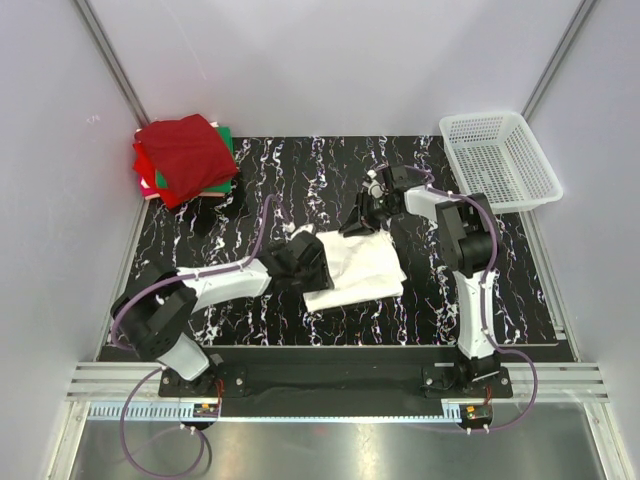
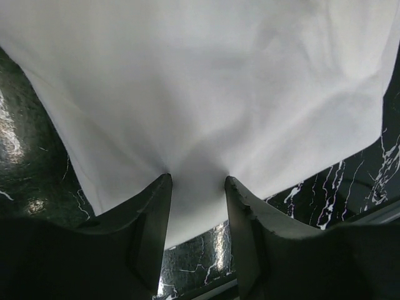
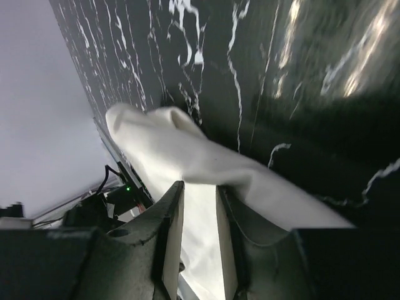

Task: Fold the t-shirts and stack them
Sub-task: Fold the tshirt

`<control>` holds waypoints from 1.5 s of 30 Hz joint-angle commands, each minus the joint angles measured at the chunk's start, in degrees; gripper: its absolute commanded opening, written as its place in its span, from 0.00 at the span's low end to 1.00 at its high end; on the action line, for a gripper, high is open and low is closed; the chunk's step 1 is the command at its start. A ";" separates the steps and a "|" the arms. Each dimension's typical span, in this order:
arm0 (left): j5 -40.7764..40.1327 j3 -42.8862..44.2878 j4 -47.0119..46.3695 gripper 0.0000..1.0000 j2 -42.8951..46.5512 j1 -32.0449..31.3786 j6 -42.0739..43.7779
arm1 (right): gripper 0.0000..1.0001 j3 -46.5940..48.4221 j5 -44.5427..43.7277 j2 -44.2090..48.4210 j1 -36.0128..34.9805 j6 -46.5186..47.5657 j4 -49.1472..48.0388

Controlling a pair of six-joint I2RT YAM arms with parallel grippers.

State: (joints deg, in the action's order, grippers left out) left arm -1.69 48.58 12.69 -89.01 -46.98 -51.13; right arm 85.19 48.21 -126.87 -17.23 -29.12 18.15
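Observation:
The white t-shirt point(image 1: 365, 268) lies partly folded in the middle of the black marbled mat. My left gripper point(image 1: 316, 262) is at its left edge. In the left wrist view the gripper point(image 2: 197, 180) is partly open, with the white cloth point(image 2: 206, 94) lying beneath the fingertips and creases fanning out. My right gripper point(image 1: 362, 225) is at the shirt's far edge. In the right wrist view the gripper point(image 3: 200, 187) is partly open at the cloth point(image 3: 181, 150), which drapes over one finger above the mat. A folded stack with a dark red shirt point(image 1: 185, 158) on top sits at the far left, bright red point(image 1: 146, 165) and green point(image 1: 229, 140) edges showing.
A white mesh basket point(image 1: 500, 160) stands at the far right corner. Grey walls close in the left, right and back. The mat's front edge point(image 1: 330, 345) meets a metal rail by the arm bases.

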 commanded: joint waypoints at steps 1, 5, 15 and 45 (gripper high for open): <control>0.29 -4.09 -3.72 0.45 -0.99 -0.66 -2.30 | 0.34 6.20 2.07 -4.60 1.93 -0.05 0.48; -1.12 -6.91 -2.93 0.45 -2.04 -0.74 -3.00 | 0.33 8.41 2.95 -7.86 4.04 -1.37 0.04; -3.31 -0.52 3.56 0.44 -0.83 -1.27 -1.34 | 0.34 8.14 6.03 -7.61 6.25 -4.10 -2.87; -3.41 -7.45 1.47 0.81 16.61 11.20 9.63 | 0.72 -50.54 -20.51 66.21 -3.74 -12.35 -6.45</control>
State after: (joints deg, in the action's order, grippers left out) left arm -8.75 40.82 24.77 -71.83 -37.71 -46.48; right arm 37.74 30.76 -66.13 -15.75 -36.64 21.47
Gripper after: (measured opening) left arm 0.800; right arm 0.712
